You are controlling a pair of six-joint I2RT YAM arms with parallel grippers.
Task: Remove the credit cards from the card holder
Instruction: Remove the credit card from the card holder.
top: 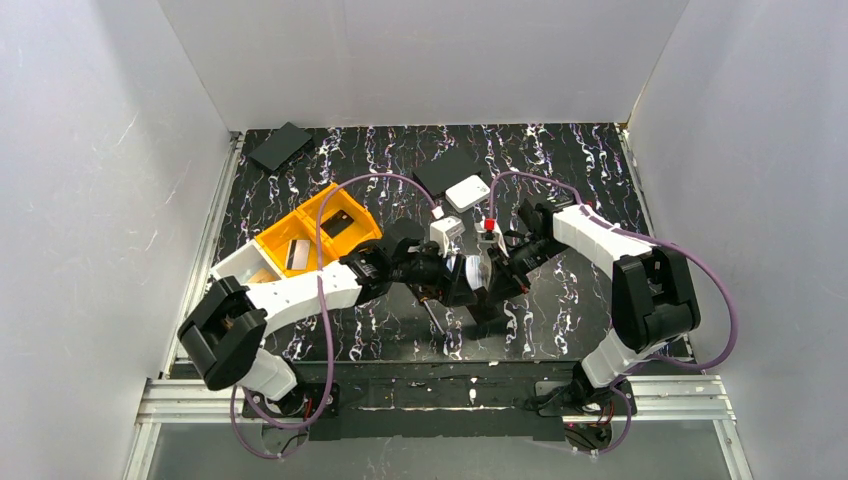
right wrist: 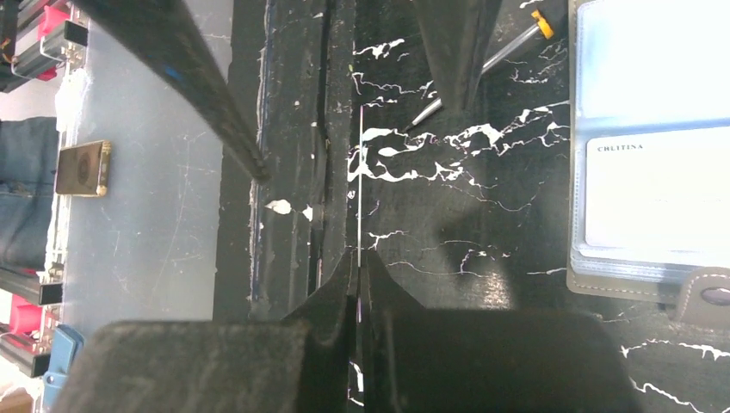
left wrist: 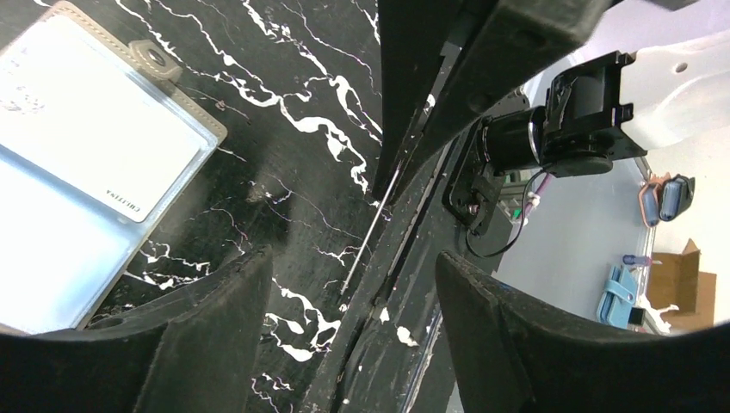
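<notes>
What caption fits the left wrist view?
Open taupe folding card holder, white card inside, on black marbled table beside parted left jaws.

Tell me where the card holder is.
The card holder lies open on the table, at the left edge of the left wrist view, beside the left gripper.

Both arms are built from white shells w/ black joint housings: left arm (top: 300,290), right arm (top: 585,230). A bulky black motor block is carried at each elbow, approx. boxy w/ rounded corners. Purple cables (top: 322,330) are looped along each arm, base to wrist. Left claw (left wrist: 351,258) & right claw (right wrist: 357,258) are fitted w/ matte black fingers, tapered twd the tips.
</notes>
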